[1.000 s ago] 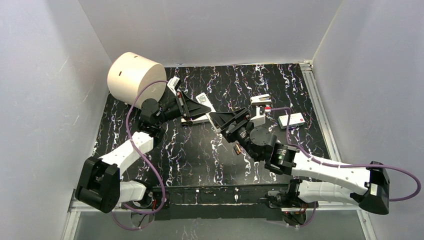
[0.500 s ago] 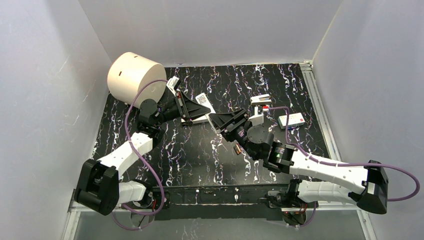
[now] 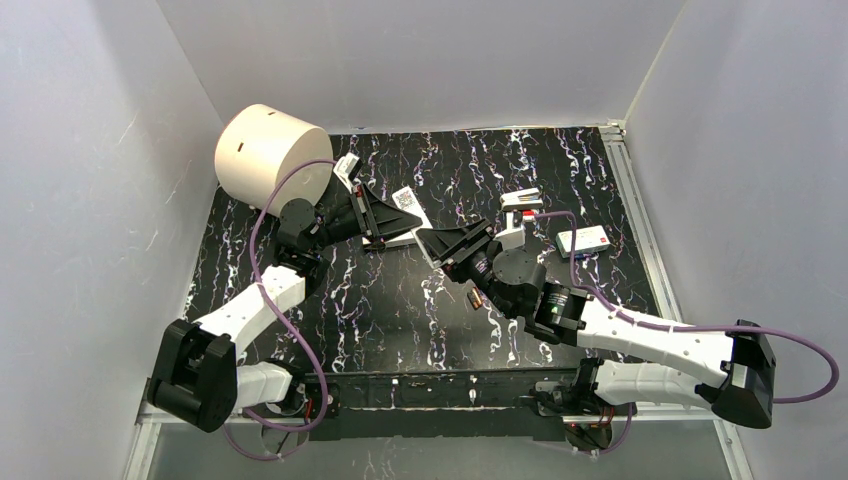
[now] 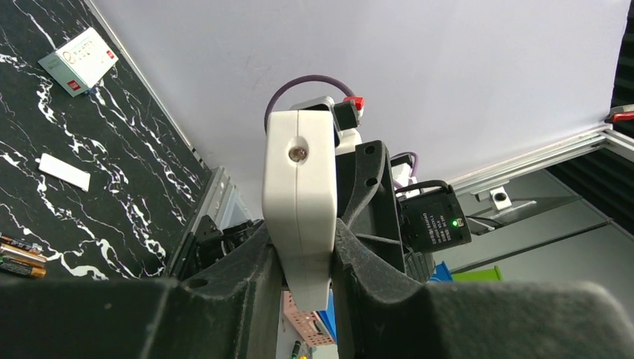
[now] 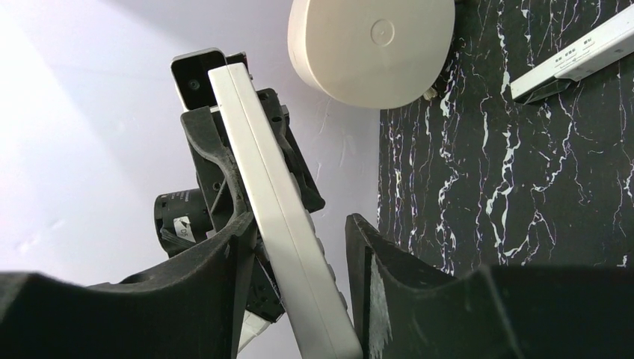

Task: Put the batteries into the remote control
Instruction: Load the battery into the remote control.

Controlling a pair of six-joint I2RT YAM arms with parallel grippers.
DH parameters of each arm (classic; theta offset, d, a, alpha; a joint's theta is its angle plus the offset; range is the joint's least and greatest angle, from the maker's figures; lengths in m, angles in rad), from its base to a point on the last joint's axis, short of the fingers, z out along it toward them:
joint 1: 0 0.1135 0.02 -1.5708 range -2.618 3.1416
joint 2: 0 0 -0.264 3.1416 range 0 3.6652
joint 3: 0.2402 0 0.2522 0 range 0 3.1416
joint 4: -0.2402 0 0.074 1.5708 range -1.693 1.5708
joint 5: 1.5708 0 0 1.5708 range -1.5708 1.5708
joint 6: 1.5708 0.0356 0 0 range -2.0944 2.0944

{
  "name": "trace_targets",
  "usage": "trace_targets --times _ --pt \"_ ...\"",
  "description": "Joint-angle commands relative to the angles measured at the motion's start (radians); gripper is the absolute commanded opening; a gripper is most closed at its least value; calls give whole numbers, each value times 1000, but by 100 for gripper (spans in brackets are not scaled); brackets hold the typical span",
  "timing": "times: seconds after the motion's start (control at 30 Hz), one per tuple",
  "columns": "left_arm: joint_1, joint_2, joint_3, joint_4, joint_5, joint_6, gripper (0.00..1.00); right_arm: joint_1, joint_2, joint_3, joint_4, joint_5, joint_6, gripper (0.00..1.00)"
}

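Observation:
The remote control [image 3: 412, 209], a slim white bar, hangs above the table between both arms. My left gripper [image 3: 385, 216] is shut on one end of it; in the left wrist view the remote control [image 4: 299, 179] stands clamped between both dark fingers [image 4: 239, 273]. My right gripper [image 5: 300, 224] straddles the other end. The remote control [image 5: 280, 217] leans against one finger, and a gap shows at the other finger [image 5: 374, 254], so this gripper is open. The batteries [image 4: 21, 258] lie together on the black table, and they are also visible beside my right arm [image 3: 474, 297].
A big white cylinder [image 3: 268, 152] stands at the back left. A white box with a red mark [image 3: 583, 241] lies at the right. A plain white strip [image 4: 64, 171] and a longer white bar [image 5: 576, 54] lie on the marbled table [image 3: 400, 310]. White walls close in three sides.
My right gripper's jaws have narrowed around the remote control's free end, and the right arm has edged slightly left. The left gripper has kept its hold unchanged.

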Motion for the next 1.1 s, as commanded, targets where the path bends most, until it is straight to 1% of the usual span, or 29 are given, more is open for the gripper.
trace_targets --times 0.0,0.1,0.27,0.43,0.57,0.67,0.7,0.73,0.77,0.8,0.83,0.87,0.9,0.97,1.07 --pt "-6 -10 23 40 -5 -9 0 -7 -10 28 36 3 -2 44" --pt "-8 -5 28 40 -14 -29 0 -8 -18 14 53 5 -17 37" --pt "-8 0 29 39 -28 -86 0 -7 -21 8 65 11 -70 30" --pt "-8 13 23 26 -42 -202 0 -7 -20 -31 161 18 -161 28" --pt "-8 4 25 -1 -48 -263 0 -8 -14 -43 194 21 -211 27" --pt "-8 -4 34 -3 -50 -281 0 -7 -12 -52 205 23 -220 27" --pt "-9 -8 38 -9 -50 -281 0 -7 -12 -55 211 22 -219 28" --pt "-9 -9 40 -11 -51 -278 0 -7 -14 -55 213 20 -213 31" --pt "-8 -10 43 -12 -48 -270 0 -7 -16 -53 210 18 -203 39" --pt "-9 -11 45 -19 -46 -258 0 -7 -18 -47 202 17 -198 51" --pt "-9 -12 45 -27 -44 -243 0 -7 -20 -39 191 17 -200 60" --pt "-9 -12 43 -31 -40 -219 0 -7 -22 -31 183 17 -214 68" --pt "-9 -14 42 -34 -38 -201 0 -8 -26 -22 182 12 -234 73" --pt "-7 -17 41 -58 -28 -155 0 -15 -35 -14 173 2 -266 78" --pt "-5 -9 44 -78 -18 -128 0 -31 -67 -34 189 -43 -302 77"
